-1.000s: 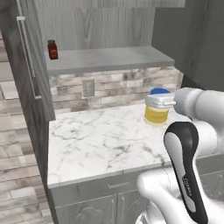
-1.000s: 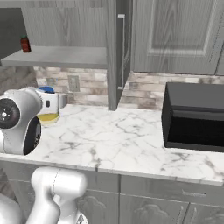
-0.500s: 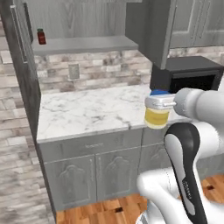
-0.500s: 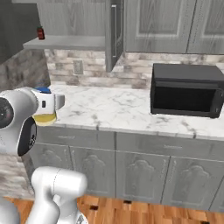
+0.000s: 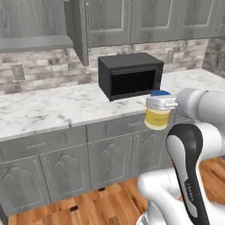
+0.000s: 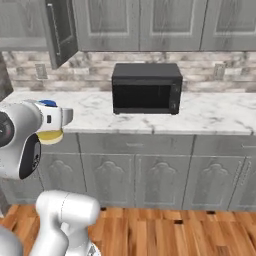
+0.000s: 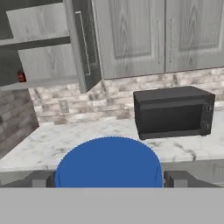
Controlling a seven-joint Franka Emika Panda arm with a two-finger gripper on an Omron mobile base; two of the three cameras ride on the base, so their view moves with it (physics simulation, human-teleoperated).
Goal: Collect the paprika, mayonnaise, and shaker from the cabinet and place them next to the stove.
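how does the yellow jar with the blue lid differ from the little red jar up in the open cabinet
The stout pale-yellow mayonnaise jar with a blue lid sits between the gripper's wide-set fingers, off the counter; the small dark-red paprika jar stands on the grey cabinet shelf. The mayonnaise looks far wider. Both stand upright.

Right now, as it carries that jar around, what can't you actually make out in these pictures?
- Stout pale-yellow jar with a blue lid: in the hand view its body is hidden under the lid; in the right base view the arm covers most of it.
- Small dark-red spice jar: too small to read.
- Grey wood-grain wall cabinet: cut off by the frame edge.
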